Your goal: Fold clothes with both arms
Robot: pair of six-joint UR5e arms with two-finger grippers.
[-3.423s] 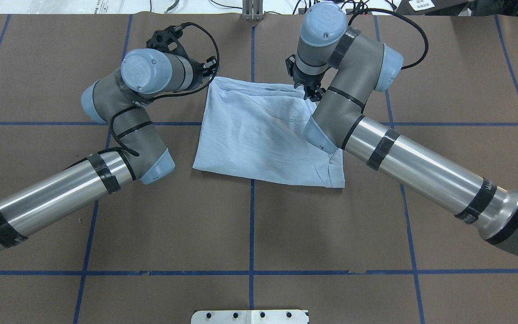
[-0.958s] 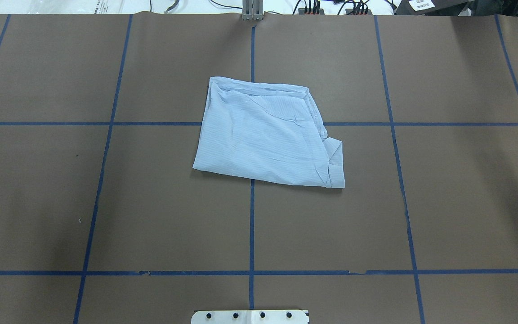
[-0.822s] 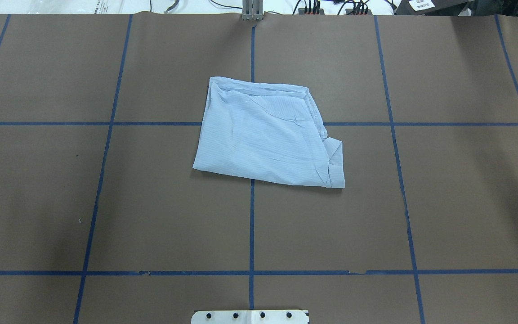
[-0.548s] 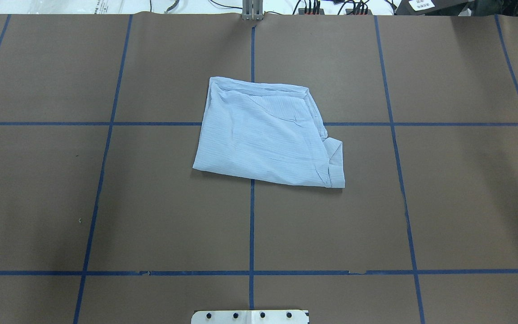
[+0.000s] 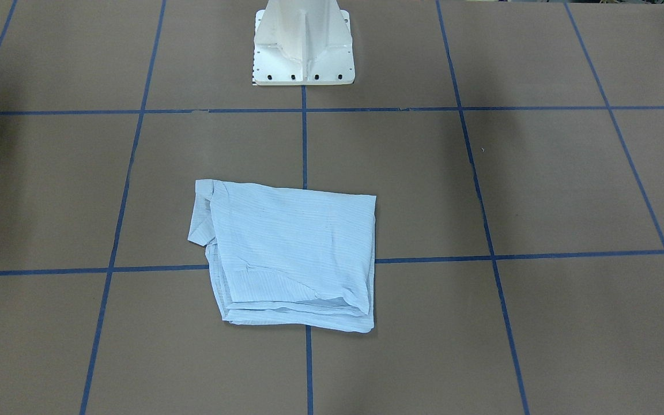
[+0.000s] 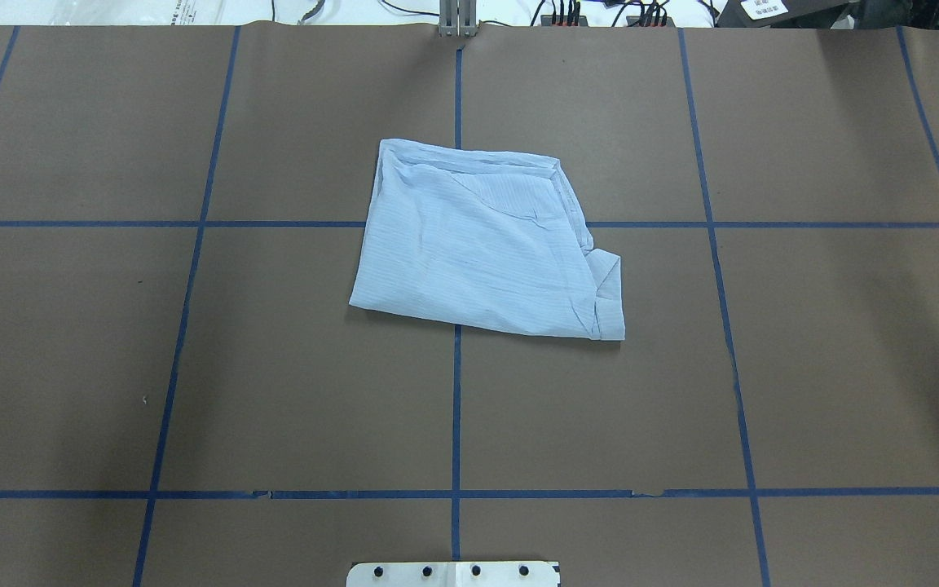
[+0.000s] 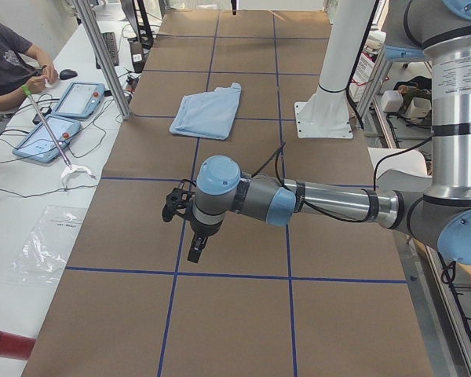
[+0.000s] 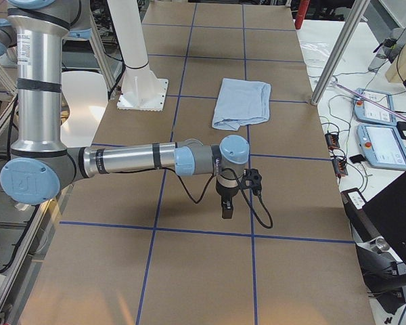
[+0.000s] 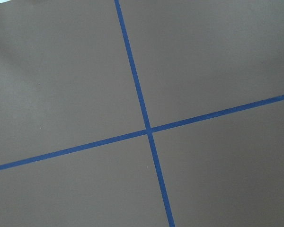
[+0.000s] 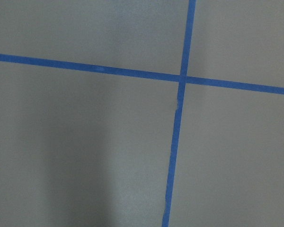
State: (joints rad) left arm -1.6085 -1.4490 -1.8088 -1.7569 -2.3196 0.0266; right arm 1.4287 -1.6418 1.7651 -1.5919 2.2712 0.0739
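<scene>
Blue folded shirt (image 6: 482, 244) lies with edges free, left claw (image 7: 195, 251) and right claw (image 8: 226, 210) well away (their spread: cannot tell).

A brown table cover (image 6: 274, 367) gridded with blue tape (image 6: 456, 408); a white bench (image 7: 6, 179) alongside.

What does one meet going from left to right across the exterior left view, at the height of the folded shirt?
person → tablet → metal post → folded shirt → white pedestal base
</scene>
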